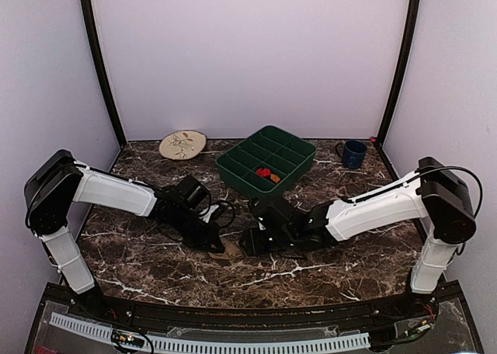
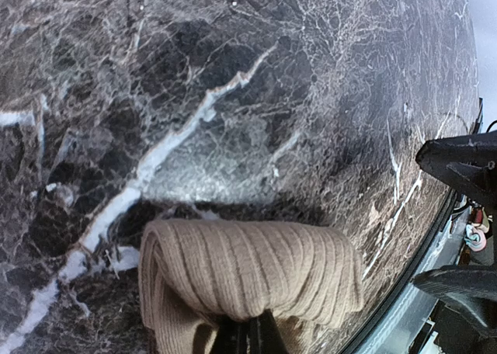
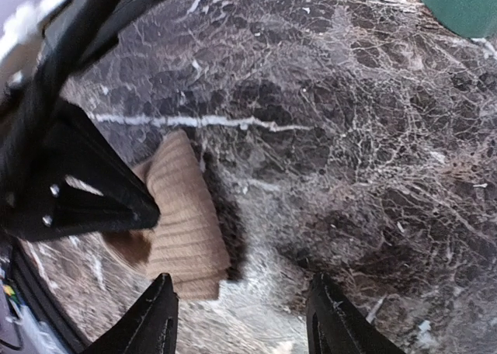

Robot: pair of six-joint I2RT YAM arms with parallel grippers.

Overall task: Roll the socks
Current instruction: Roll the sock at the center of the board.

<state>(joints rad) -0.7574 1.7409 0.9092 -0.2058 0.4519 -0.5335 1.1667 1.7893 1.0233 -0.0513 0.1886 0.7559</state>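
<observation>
Your left gripper point(image 2: 250, 335) is clenched on the tan sock point(image 2: 248, 272), its fingers pinched together into the fabric at the sock's near edge. The sock is folded into a thick ribbed bundle and lies flat on the marble table point(image 1: 349, 261). From above it sits near the front middle of the table, at 6 o'clock from the green tray point(image 1: 237, 176), between your two grippers.

Your right gripper point(image 3: 247, 315) is released, with its jaws standing wide and nothing between them. In its wrist view the sock lies at about 10 o'clock from the gap, one end just beside the left finger point(image 3: 159, 319).

A small red and orange thing point(image 1: 269, 174) lies in one front compartment of the tray, too small to tell what it is. The plate point(image 1: 182, 144) sits at the table's 11 o'clock and the blue mug point(image 1: 354, 153) at its 1 o'clock, both well apart from the sock.
</observation>
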